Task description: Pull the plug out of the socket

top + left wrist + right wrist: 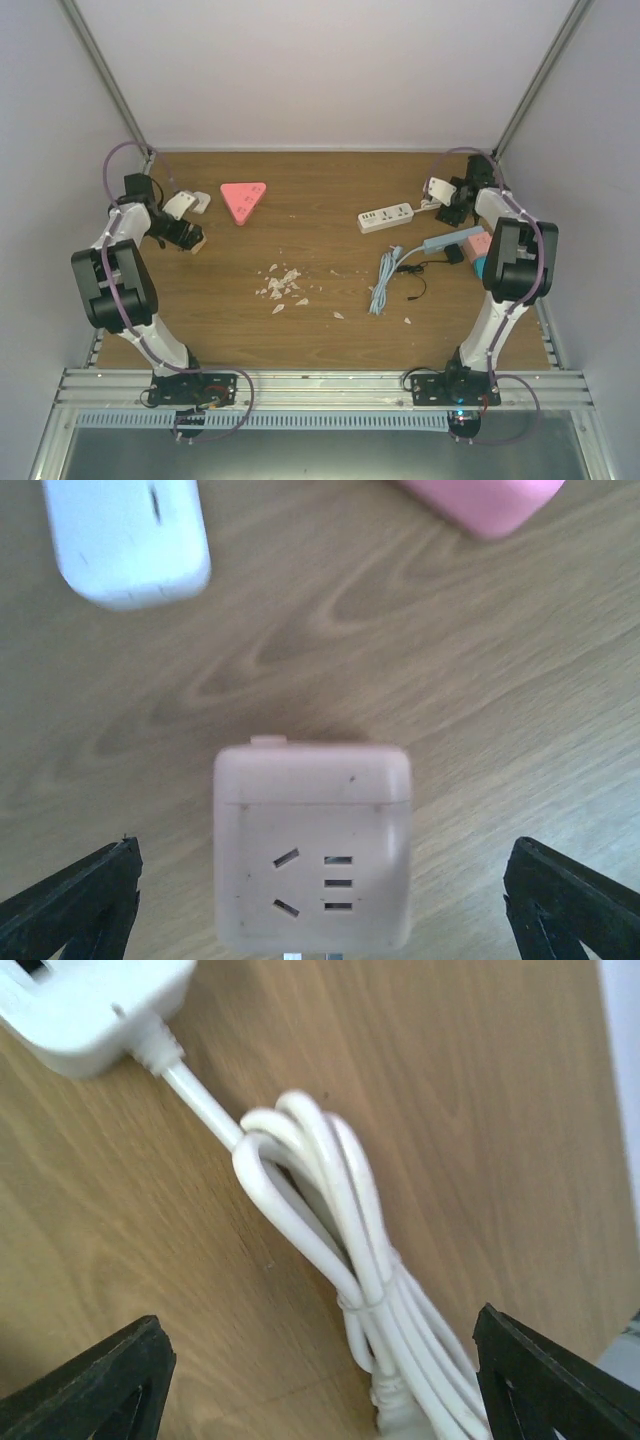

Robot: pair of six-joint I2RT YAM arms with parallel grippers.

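A pale pink cube socket (312, 845) lies on the wooden table between the wide-open fingers of my left gripper (320, 905); two metal prongs show at its near edge. In the top view it lies at the left gripper (180, 233) as a small tan block (196, 243). My right gripper (320, 1380) is open and empty over a tied white cable bundle (345, 1260) that runs from the end of a white power strip (90, 1005). In the top view the right gripper (452, 205) is just right of that strip (386, 217), beside a white plug (438, 187).
A pink triangle (243, 200) and a white block (187, 203) lie near the left gripper. A blue power strip (452, 240), a black adapter (455, 254), a coiled blue cable (385, 280) and a pink block (480, 243) lie at the right. Pale crumbs (282, 283) are scattered mid-table.
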